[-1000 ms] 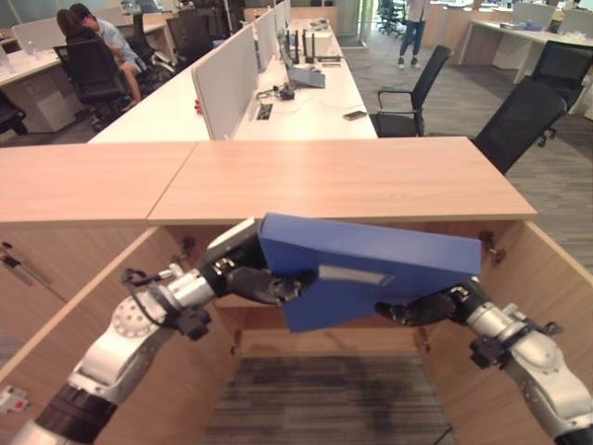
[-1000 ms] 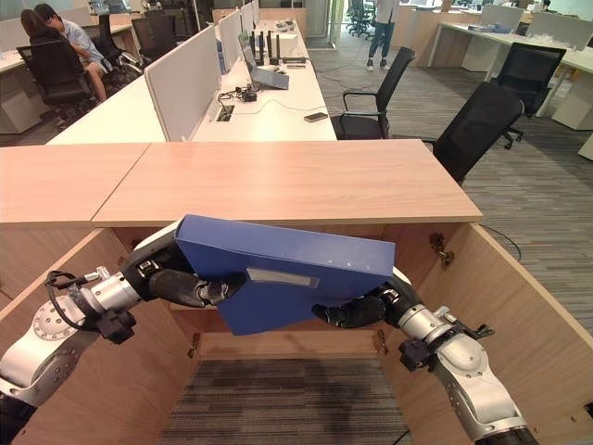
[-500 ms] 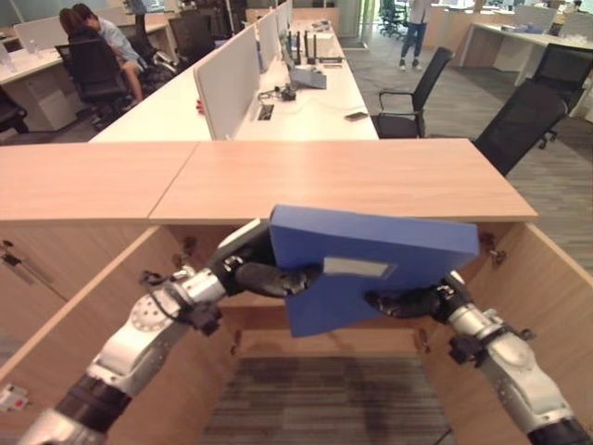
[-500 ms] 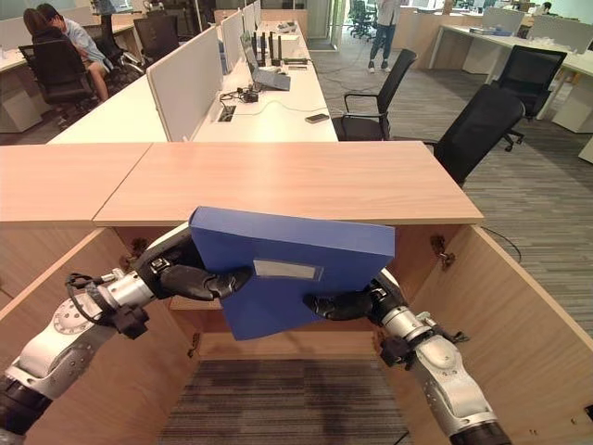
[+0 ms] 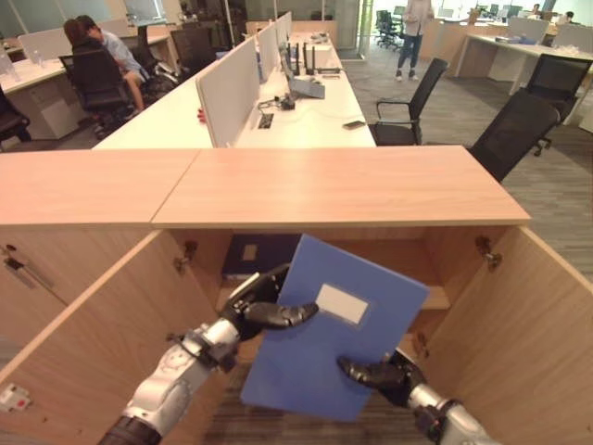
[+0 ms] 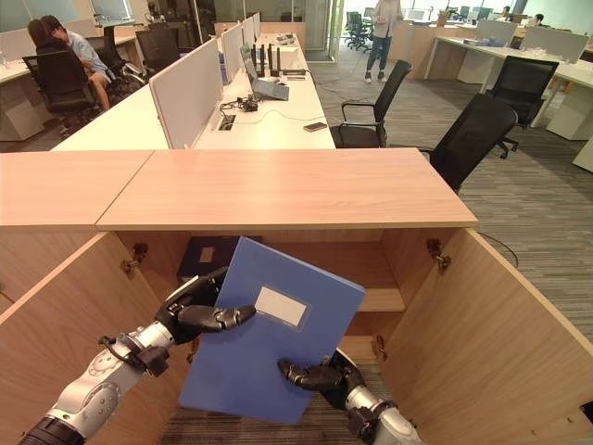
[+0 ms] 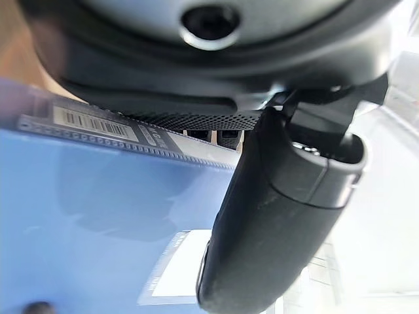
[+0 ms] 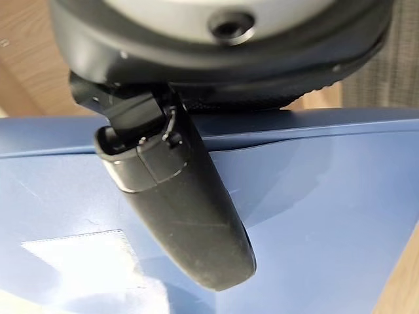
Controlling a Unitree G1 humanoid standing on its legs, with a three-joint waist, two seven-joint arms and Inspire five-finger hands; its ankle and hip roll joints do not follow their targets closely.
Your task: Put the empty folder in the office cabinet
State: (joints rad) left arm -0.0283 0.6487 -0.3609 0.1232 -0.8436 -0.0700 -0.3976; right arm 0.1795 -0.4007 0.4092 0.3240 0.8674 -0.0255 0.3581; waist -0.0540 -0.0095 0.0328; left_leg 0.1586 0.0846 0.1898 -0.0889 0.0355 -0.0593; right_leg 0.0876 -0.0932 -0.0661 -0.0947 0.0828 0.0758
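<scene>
Folder [image 6: 269,348] pinched by both hands' fingers [image 6: 222,318], dark binder [image 6: 206,257] on shelf behind

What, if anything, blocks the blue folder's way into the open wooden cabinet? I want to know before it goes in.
Nothing visible blocks the opening. The flat blue folder, held by the left hand and right hand, faces the open wooden cabinet. A dark folder already lies on the shelf's left side; the right side looks free.
</scene>
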